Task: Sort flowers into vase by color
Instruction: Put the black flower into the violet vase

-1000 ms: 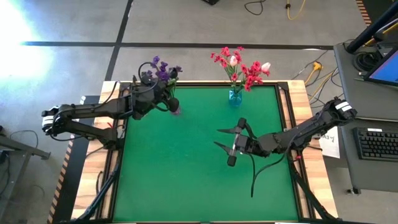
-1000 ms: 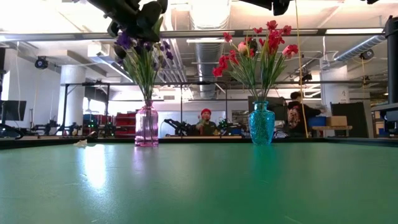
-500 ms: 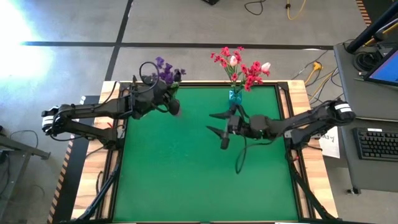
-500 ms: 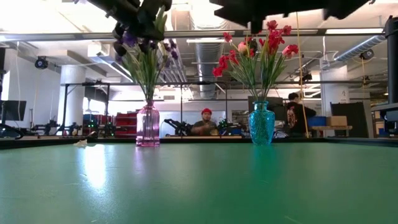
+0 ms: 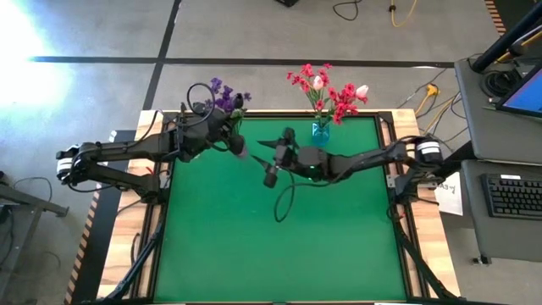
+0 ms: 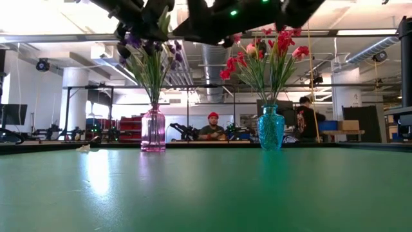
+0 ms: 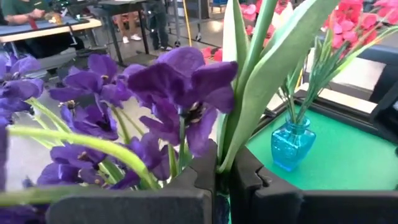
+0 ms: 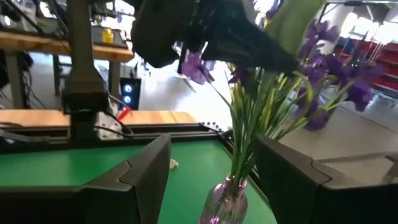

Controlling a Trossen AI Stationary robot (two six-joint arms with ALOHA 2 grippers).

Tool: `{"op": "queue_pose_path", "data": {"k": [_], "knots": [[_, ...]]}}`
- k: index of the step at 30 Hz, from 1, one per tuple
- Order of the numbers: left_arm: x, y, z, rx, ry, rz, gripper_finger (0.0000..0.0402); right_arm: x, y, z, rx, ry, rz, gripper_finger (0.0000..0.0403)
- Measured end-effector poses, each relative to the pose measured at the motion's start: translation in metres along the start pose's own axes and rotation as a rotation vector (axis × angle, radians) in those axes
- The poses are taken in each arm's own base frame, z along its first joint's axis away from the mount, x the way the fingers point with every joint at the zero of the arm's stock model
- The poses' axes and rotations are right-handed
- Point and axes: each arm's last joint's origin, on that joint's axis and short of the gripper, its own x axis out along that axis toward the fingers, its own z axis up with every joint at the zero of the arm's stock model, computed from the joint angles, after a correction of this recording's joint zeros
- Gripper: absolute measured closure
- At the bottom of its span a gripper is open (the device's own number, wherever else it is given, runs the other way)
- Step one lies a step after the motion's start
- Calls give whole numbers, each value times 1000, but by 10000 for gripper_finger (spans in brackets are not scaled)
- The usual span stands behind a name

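Purple sprays (image 5: 223,95): bunched in the pink glass vase (image 6: 152,129), which stands at about 11 o'clock on the green table (image 5: 254,246), close to the far edge. Blooms rise well above the vase neck; thin green stems fan out from it.

Red sprays (image 5: 343,100), with pale pink tulips (image 5: 318,82) among them: in the teal glass vase (image 5: 320,130) at roughly 1 o'clock, also by the far edge, well apart from the pink vase.

Left gripper (image 5: 230,135): high over the pink vase, among the purple blooms. Fingers (image 7: 186,186) clenched on a broad green stem (image 7: 261,81) that stands up between them, purple flowers crowding beside it.

Right gripper (image 5: 269,163): reaching across from the 3 o'clock side, hanging in the air between the two vases. Fingers (image 8: 143,171) spread apart with nothing between them, facing the pink vase and the left gripper above it.

Background: people (image 6: 210,127) at benches beyond the table.
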Motion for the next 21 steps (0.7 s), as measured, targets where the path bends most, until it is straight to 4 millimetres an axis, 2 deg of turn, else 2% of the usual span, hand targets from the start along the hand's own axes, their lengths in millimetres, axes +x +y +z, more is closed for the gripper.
{"op": "queue_pose_path", "data": {"k": [5,16,21], "knots": [[1,1,-11,-2,24,5,402,18,-3,0,-25,72,-9,182],[-6,10,-34,-60,-4,10,402,16,-2,-6,-8,102,3,182],[-6,10,-36,-79,-1,15,402,17,-3,-4,12,65,59,182]]}}
